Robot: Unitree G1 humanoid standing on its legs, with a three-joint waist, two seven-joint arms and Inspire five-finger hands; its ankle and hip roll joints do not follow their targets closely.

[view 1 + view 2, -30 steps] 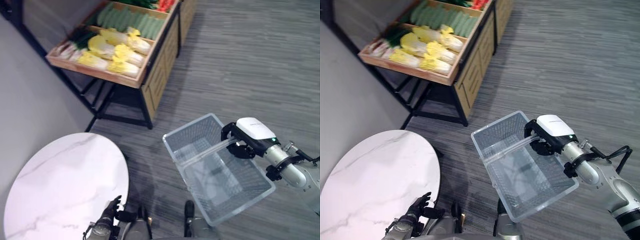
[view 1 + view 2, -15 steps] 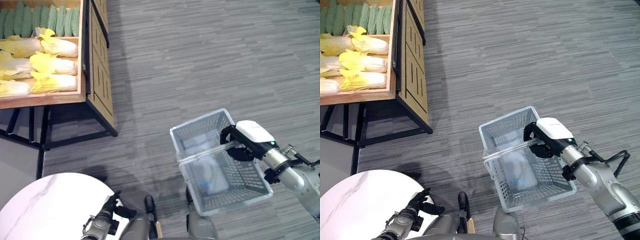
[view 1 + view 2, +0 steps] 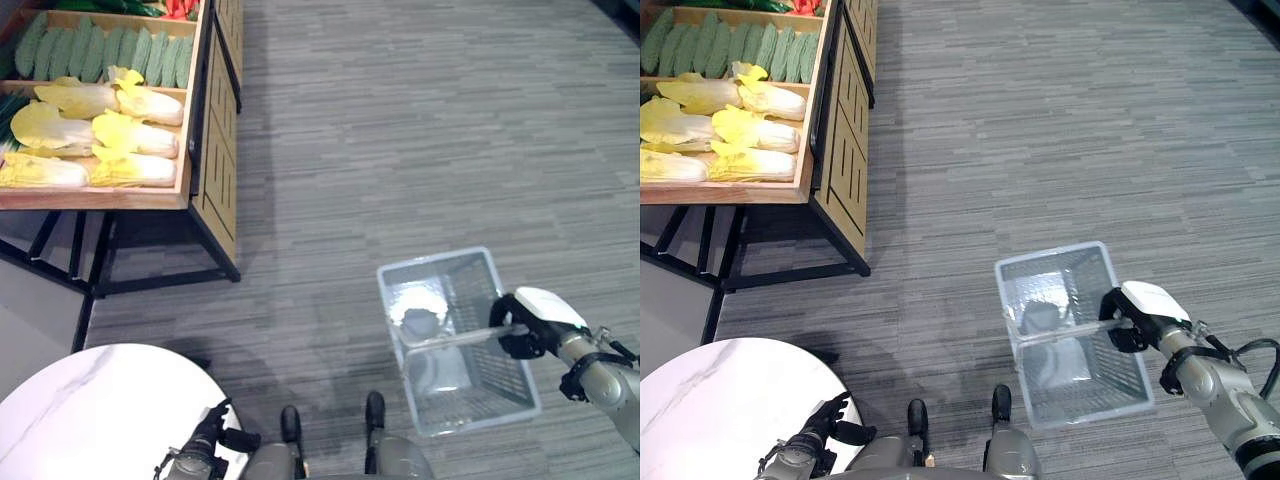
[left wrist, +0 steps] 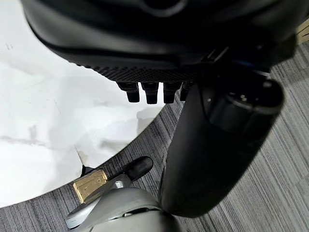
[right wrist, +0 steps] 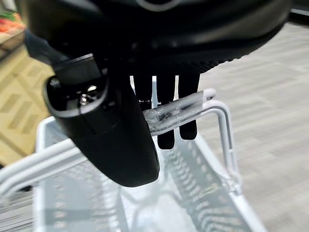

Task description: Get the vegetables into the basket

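Left hand (image 3: 205,448) hangs low by the rim of the round marble table (image 3: 90,400), fingers loosely bent, holding nothing; its wrist view shows table top and floor past the fingertips.

Vegetables are well away from both hands, up on the wooden shelf stand (image 3: 205,130), far ahead of the left hand. Count in the near tray: six pale yellow-leaved cabbages (image 3: 135,105) lying on their sides, one partly cut by the frame edge. Tray behind: a row of green ridged gourds (image 3: 100,55), roughly nine, hard to separate exactly. A few dark green stalks (image 3: 12,105) at the tray's far-left edge, plus something red (image 3: 180,8) at the very top; can't count either.

Right hand (image 3: 1130,322) is curled round the handle (image 5: 186,112) of the pale grey plastic basket (image 3: 510,395), carrying it above the carpet (image 3: 420,130). Right wrist view confirms fingers wrapped over the bar. One basket. A greyish patch shows through its mesh; can't tell whether that's contents or floor.

Step, as I read it: transit with the basket, no picking started. Next move needs closing the gap to the shelf so the free left hand can reach a cabbage, with the basket held near and level under the drop.
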